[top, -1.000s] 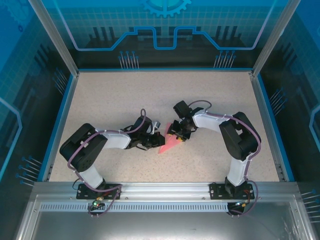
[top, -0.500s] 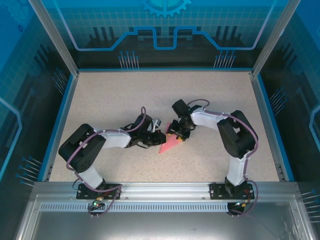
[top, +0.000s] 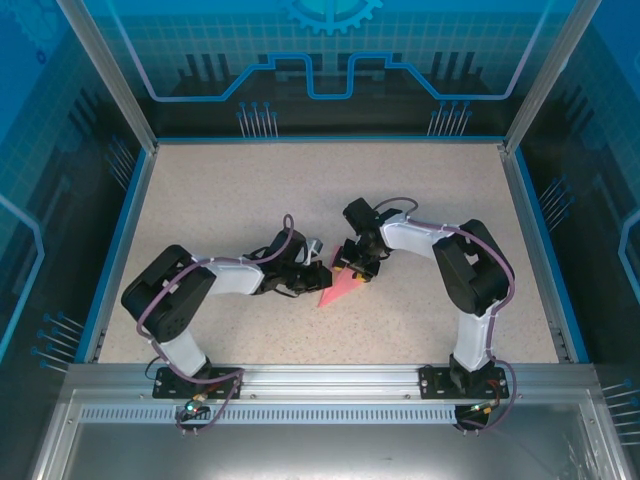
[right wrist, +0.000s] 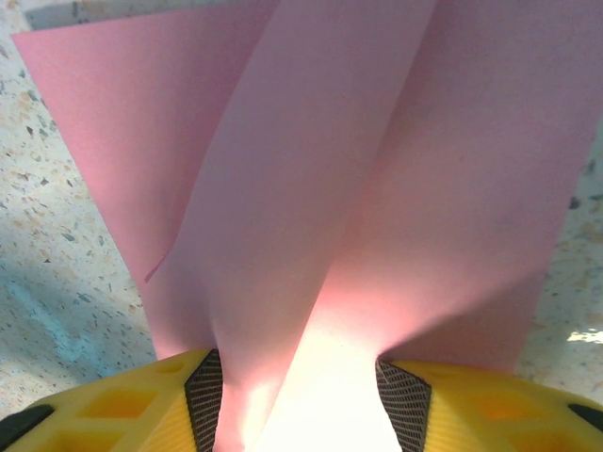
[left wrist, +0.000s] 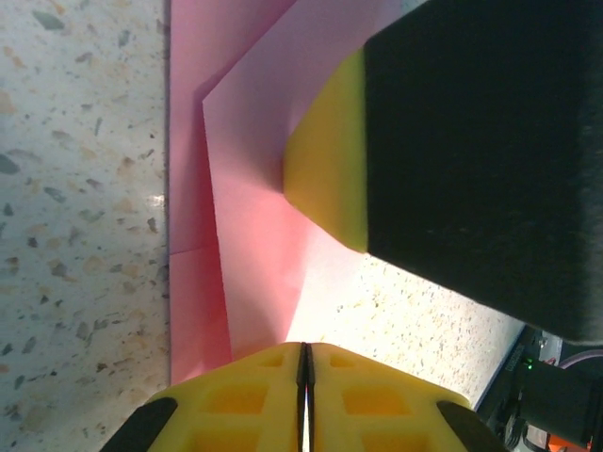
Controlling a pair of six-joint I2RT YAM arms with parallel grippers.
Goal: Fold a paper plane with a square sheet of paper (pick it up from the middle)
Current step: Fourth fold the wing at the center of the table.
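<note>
The pink sheet of paper lies mid-table, folded into a narrow pointed paper plane shape with its tip toward the near left. My left gripper is at its left edge. In the left wrist view the yellow jaws are pressed together on the edge of the folded paper. My right gripper is over the paper's wide end. In the right wrist view a raised fold of the paper runs up between its pads, which stand apart. One of its fingertips rests on the paper.
The speckled table is ringed by a blue rim and a metal frame. Both arms bend inward and their wrists nearly meet at the centre. Open tabletop lies behind and to both sides.
The right gripper's jaws have spread a little wider around the fold. The left gripper has edged slightly right toward the paper. The paper has barely shifted.
</note>
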